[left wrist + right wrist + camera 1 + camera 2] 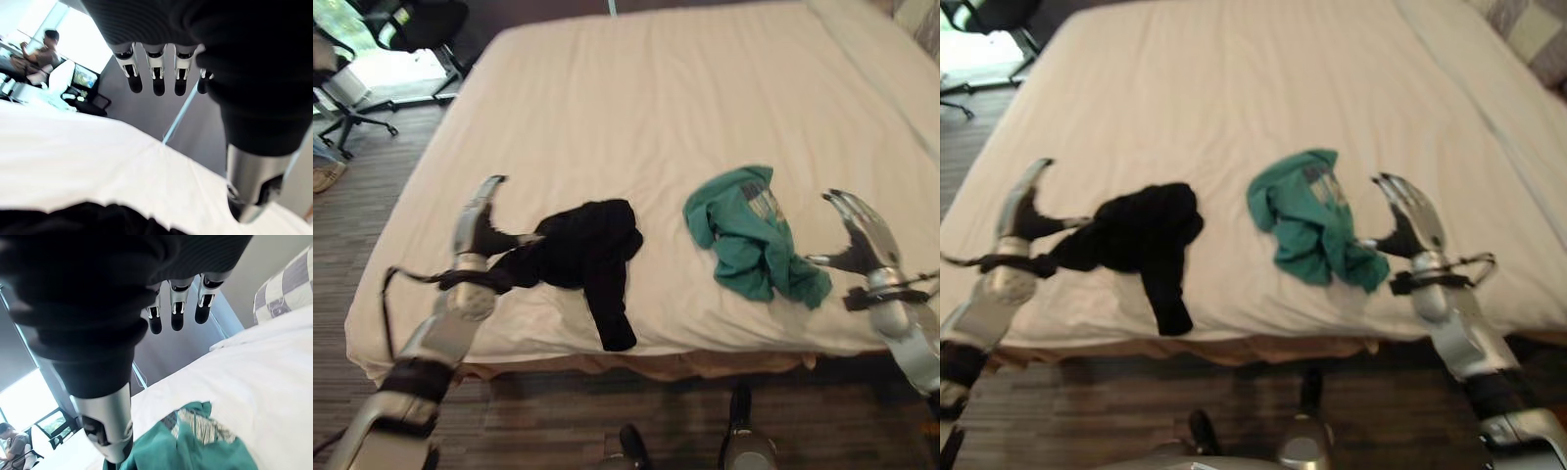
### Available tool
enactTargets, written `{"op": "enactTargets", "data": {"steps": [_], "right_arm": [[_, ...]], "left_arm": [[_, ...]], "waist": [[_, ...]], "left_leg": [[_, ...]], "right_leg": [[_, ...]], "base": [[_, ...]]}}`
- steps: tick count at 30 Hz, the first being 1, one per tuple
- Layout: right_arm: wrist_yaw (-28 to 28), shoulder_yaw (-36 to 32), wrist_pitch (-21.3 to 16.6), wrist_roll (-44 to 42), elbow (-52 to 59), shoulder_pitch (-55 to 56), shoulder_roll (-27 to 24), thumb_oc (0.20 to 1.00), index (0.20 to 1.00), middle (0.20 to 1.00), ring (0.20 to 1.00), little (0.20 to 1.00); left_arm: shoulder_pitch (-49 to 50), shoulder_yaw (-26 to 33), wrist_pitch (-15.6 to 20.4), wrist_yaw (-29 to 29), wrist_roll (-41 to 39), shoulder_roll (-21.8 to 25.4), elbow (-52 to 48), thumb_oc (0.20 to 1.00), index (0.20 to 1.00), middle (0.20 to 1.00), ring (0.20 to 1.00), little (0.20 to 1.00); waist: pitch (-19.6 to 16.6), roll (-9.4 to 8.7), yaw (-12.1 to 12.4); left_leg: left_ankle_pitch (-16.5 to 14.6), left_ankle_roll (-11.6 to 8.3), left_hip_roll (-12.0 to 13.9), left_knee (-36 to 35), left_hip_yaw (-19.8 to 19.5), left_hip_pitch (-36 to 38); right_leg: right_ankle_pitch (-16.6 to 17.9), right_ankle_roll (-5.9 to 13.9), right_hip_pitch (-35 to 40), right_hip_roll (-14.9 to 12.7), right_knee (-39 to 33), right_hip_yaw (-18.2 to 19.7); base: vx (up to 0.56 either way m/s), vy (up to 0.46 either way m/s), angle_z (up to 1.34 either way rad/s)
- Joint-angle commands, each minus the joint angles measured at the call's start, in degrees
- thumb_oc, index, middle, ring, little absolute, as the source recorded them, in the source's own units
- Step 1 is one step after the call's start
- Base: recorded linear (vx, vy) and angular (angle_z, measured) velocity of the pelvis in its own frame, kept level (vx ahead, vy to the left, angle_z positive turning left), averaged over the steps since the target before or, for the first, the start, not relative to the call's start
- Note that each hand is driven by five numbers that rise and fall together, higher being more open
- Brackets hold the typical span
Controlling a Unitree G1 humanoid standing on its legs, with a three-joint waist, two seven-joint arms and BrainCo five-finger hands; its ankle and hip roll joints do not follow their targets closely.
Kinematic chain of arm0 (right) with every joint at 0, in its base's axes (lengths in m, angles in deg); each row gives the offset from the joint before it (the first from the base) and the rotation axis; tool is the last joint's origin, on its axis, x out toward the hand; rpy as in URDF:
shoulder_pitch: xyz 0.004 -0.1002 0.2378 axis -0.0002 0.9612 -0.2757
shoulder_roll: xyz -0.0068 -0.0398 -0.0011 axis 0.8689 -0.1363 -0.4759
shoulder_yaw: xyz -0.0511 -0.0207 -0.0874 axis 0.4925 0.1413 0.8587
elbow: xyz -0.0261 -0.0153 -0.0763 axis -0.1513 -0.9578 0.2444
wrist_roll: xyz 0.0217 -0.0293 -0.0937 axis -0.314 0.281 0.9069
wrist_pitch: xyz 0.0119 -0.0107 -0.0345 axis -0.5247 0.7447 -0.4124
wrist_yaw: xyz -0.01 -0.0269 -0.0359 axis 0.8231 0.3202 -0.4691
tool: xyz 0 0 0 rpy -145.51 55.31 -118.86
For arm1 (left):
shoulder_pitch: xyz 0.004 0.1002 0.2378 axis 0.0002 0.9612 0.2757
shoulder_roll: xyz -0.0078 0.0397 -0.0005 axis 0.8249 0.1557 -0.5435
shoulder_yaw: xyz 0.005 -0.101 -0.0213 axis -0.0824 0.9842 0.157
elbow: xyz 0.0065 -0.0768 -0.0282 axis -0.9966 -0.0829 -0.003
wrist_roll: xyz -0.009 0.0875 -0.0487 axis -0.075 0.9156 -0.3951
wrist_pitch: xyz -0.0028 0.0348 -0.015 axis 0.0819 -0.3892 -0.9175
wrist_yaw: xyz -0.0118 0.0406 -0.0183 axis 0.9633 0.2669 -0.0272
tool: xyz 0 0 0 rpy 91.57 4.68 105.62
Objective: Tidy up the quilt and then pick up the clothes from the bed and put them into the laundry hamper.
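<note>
A black garment (584, 253) lies crumpled near the front edge of the bed (685, 88), one end lying just short of the edge. A green shirt (751, 229) lies bunched to its right. My left hand (478, 217) hovers just left of the black garment, fingers straight and open, thumb pointing toward the cloth (88, 220). My right hand (858, 231) stands open just right of the green shirt (195, 440), thumb toward it. Neither hand holds anything. The cream quilt covers the bed smoothly.
Office chairs (411, 29) stand on the dark wood floor (352, 225) beyond the bed's far left corner. A checked pillow (1528, 29) lies at the bed's far right. A person (41, 49) sits by the bright window.
</note>
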Motion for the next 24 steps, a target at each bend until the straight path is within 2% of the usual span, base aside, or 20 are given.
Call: {"op": "enactTargets", "data": {"steps": [1,4,8,9,10,11,13,14,16,17,18,19,20,21,22,23,24], "right_arm": [[-2.92,1.84,-1.34,-1.99,6.08,-5.58,1.14,1.0,1.0,1.0,1.0,1.0],[-3.61,3.57,-2.14,-1.68,8.65,-6.62,1.9,1.0,1.0,1.0,1.0,1.0],[-4.39,4.23,-2.74,-0.07,10.64,-6.63,1.83,1.0,1.0,1.0,1.0,1.0],[-4.44,4.11,-2.93,0.01,10.97,-6.55,1.68,1.0,1.0,1.0,1.0,1.0],[-4.31,4.11,-3.25,0.19,11.63,-6.36,1.35,1.0,1.0,1.0,1.0,1.0],[-4.3,4.12,-3.25,0.2,11.67,-6.26,1.31,1.0,1.0,1.0,1.0,1.0],[-4.16,3.84,-3.65,0.44,12.47,-6.29,0.6,1.0,1.0,1.0,1.0,1.0],[-4.34,3.63,-4.04,0.86,13.23,-6.85,-0.46,1.0,1.0,1.0,1.0,1.0],[-4.32,3.55,-4.12,0.91,13.46,-7.28,-1.1,1.0,1.0,1.0,1.0,1.0],[-3.93,3.37,-4.17,0.29,13.3,-9.03,-1.59,1.0,1.0,1.0,1.0,1.0],[-3.92,3.76,-4.17,0.23,13.25,-9.15,-1.69,1.0,1.0,1.0,1.0,1.0],[-3.52,4.15,-3.18,-0.15,11.72,-10.72,-2.36,1.0,1.0,1.0,1.0,1.0],[-3.58,4.69,-3.17,-0.21,11.53,-10.99,-2.41,1.0,1.0,1.0,1.0,1.0],[-3.59,5.06,-2.37,0.01,10.05,-12.0,-2.63,1.0,1.0,1.0,1.0,1.0],[-3.93,5.91,-0.8,1.4,6.74,-14.62,-3.31,1.0,1.0,1.0,1.0,1.0],[-4.05,6.23,-0.84,1.42,6.51,-14.79,-3.23,1.0,1.0,1.0,1.0,1.0],[-4.34,7.21,0.17,2.26,4.29,-16.26,-3.19,1.0,1.0,1.0,1.0,1.0]], "left_arm": [[-12.7,-2.45,-3.71,1.74,7.21,0.32,10.12,1.0,1.0,1.0,1.0,1.0],[-17.8,-6.6,-5.39,1.82,10.86,-2.79,18.26,1.0,1.0,1.0,1.0,1.0],[-19.01,-8.96,-7.87,1.04,15.87,-6.78,26.75,1.0,1.0,1.0,1.0,1.0],[-18.21,-9.33,-8.23,0.3,17.56,-7.67,28.44,0.937,0.937,0.937,0.937,0.937],[-16.77,-9.96,-8.71,-0.61,20.41,-9.19,31.69,0.548,0.548,0.548,0.548,0.548],[-16.76,-9.95,-8.63,-0.52,20.54,-9.34,31.88,0.457,0.457,0.457,0.457,0.457],[-13.76,-9.44,-8.94,-1.07,21.88,-10.44,33.45,0.426,0.426,0.426,0.426,0.426],[-9.57,-8.55,-8.85,-1.25,22.87,-11.48,34.7,0.2,0.2,0.2,0.2,0.2],[-6.69,-7.57,-8.78,-1.19,22.8,-12.1,35.1,0.2,0.2,0.2,0.2,0.2],[0.17,-3.69,-7.82,-2.11,18.42,-14.62,34.87,0.2,0.2,0.2,0.2,0.2],[0.66,-3.44,-7.83,-2.15,18.3,-14.65,34.58,0.2,0.2,0.2,0.2,0.2],[7.14,1.85,-4.67,-3.22,5.55,-17.56,30.05,0.2,0.2,0.2,0.2,0.2],[7.75,2.05,-4.75,-3.39,5.13,-17.48,29.53,0.2,0.2,0.2,0.2,0.2],[11.05,3.12,-3.74,-2.98,2.84,-17.78,26.58,0.2,0.2,0.2,0.2,0.2],[17.65,3.52,-1.65,-3.95,0.13,-17.56,19.03,0.2,0.2,0.2,0.2,0.2],[18.13,3.68,-1.83,-4.08,0.04,-17.45,18.51,0.2,0.2,0.2,0.2,0.2],[21.62,4.17,-0.99,-5.31,-2.58,-17.5,14.49,0.2,0.2,0.2,0.2,0.2]], "waist": [[6.9,-0.53,-1.64],[8.59,-0.27,-2.36],[9.65,-0.31,-2.99],[9.89,-0.48,-3.08],[9.8,-0.74,-3.02],[9.72,-0.69,-3.03],[9.47,-0.91,-2.58],[8.99,-1.02,-1.87],[8.59,-0.94,-1.58],[8.19,-0.82,0.04],[8.03,-0.69,-0.21],[7.91,-0.28,1.96],[7.76,-0.12,1.59],[7.66,0.22,2.29],[7.56,0.8,4.08],[7.42,0.83,3.92],[7.36,1.08,4.8]], "left_leg": [[-0.33,-4.97,4.32,-0.12,3.67,-0.82],[0.79,-5.4,4.78,-0.2,4.61,-2.9],[1.43,-5.91,5.47,-0.2,5.3,-4.11],[1.5,-6.03,5.63,-0.2,5.34,-4.28],[1.52,-6.16,5.9,-0.2,5.25,-4.29],[1.52,-6.17,5.9,-0.2,5.25,-4.29],[1.44,-6.17,6.07,-0.2,5.03,-4.08],[1.38,-6.22,6.23,-0.2,4.81,-3.82],[1.3,-6.22,6.29,-0.2,4.71,-3.7],[1.18,-6.16,6.28,-0.2,4.31,-3.58],[1.16,-6.17,6.32,-0.2,4.31,-3.56],[1.28,-6.17,6.29,-0.2,3.71,-3.68],[1.27,-6.2,6.36,-0.2,3.61,-3.69],[1.42,-6.24,6.43,-0.2,3.01,-3.94],[1.66,-6.34,6.49,-0.2,2.12,-4.47],[1.67,-6.36,6.54,-0.2,2.06,-4.5],[1.61,-6.29,6.57,-0.2,1.6,-4.67]], "right_leg": [[-6.41,6.73,-0.66,-3.63,2.48,-0.79],[-5.81,6.89,-3.1,-4.06,2.59,-0.48],[-5.51,7.0,-4.23,-4.34,2.54,-0.95],[-5.52,7.0,-4.3,-4.43,2.55,-1.05],[-5.49,7.0,-4.35,-4.39,2.74,-1.23],[-5.52,7.0,-4.36,-4.39,2.75,-1.23],[-5.71,6.88,-4.2,-4.29,3.16,-1.53],[-5.91,6.71,-3.83,-4.27,3.45,-1.89],[-6.02,6.65,-3.64,-4.25,3.52,-2.16],[-6.12,6.49,-3.21,-4.16,3.49,-2.65],[-6.12,6.49,-3.16,-4.12,3.45,-2.67],[-6.23,6.22,-2.61,-4.06,3.34,-3.47],[-6.25,6.22,-2.52,-4.0,3.31,-3.59],[-6.3,6.11,-2.26,-3.95,3.19,-4.06],[-6.34,5.98,-1.74,-3.94,2.77,-4.91],[-6.32,5.97,-1.7,-3.89,2.72,-4.99],[-6.3,5.89,-1.43,-3.83,2.47,-5.46]], "base": [[-0.13,-0.024,-0.3],[-0.07,-0.021,-0.28],[-0.03,-0.013,-0.15],[0.0,-0.032,-0.09],[0.01,-0.022,-0.04],[0.02,-0.025,-0.07],[0.03,-0.021,-0.04],[0.04,-0.024,0.03],[0.04,-0.018,0.06],[0.05,-0.017,0.07],[0.05,-0.064,0.02],[0.03,-0.053,0.03],[0.04,-0.069,-0.01],[0.03,-0.053,0.19],[0.03,-0.052,0.22],[0.02,-0.047,0.26],[0.01,-0.03,0.3]]}}
